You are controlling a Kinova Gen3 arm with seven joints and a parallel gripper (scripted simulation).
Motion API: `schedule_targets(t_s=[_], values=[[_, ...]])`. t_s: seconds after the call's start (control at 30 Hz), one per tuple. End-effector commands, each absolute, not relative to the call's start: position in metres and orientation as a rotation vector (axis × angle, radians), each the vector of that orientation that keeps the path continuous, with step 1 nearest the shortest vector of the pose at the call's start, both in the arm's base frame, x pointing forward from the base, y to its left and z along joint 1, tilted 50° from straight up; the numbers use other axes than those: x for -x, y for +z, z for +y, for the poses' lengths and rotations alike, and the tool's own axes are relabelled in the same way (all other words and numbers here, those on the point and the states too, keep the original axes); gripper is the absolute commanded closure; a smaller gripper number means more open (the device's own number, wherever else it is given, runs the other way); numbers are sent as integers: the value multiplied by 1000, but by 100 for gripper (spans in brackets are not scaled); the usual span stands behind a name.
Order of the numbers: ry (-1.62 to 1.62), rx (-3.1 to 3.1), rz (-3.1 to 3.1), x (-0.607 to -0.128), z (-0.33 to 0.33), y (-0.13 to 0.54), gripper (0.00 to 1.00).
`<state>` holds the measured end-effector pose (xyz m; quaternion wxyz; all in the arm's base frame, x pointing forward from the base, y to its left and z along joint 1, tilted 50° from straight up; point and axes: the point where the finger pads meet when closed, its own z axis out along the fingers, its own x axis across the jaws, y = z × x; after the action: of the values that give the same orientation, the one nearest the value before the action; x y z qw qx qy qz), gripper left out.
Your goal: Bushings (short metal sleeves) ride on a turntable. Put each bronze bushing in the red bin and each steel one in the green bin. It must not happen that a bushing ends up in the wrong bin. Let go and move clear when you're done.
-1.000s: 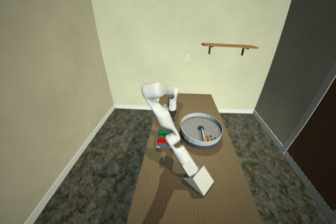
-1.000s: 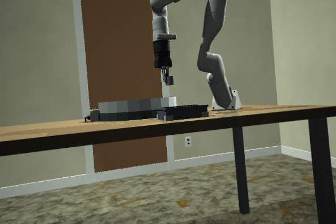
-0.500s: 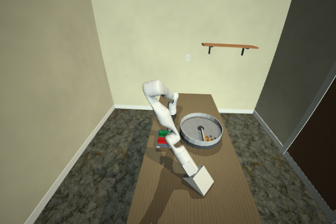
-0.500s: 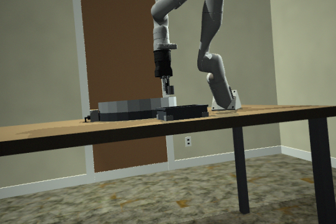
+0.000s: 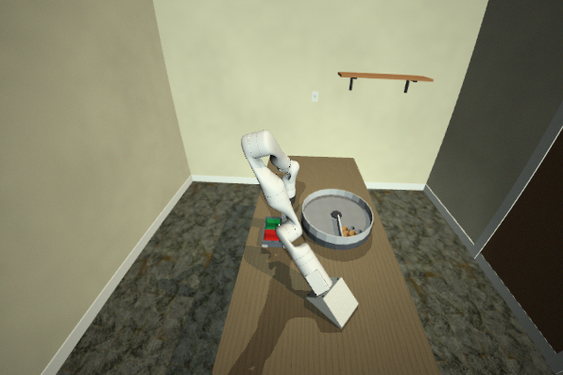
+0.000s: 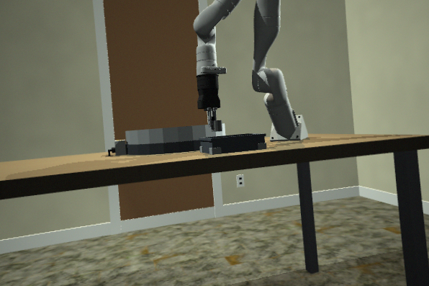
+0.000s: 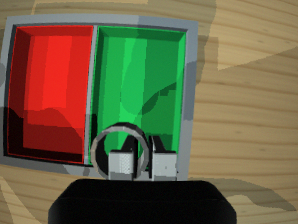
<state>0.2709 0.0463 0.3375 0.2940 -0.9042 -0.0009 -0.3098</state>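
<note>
Currently, one steel bushing (image 7: 120, 145): short grey ring, open bore. Gripper (image 7: 143, 164) nearly closed, fingers pinching its wall above the green bin (image 7: 140, 76).

Uneven hard light, no glare. Arm shadow (image 5: 264, 330) falls toward 7 o'clock on table (image 5: 378, 330). Wrist view edges bowed; exterior floor (image 6: 180, 258) blurred.

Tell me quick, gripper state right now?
Gripper: closed on a grey steel ring-shaped bushing, above the green bin.
</note>
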Motion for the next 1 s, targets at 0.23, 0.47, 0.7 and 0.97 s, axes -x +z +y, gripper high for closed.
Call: schedule_targets(t_s=[0.23,0.47,0.7,0.97], values=[[-800,2413,-19,-273,56,328,100],[-801,2413,-18,-275,58,326,100],[-801,2413,-19,-277,59,324,100],[-800,2413,-19,-280,62,320,100]])
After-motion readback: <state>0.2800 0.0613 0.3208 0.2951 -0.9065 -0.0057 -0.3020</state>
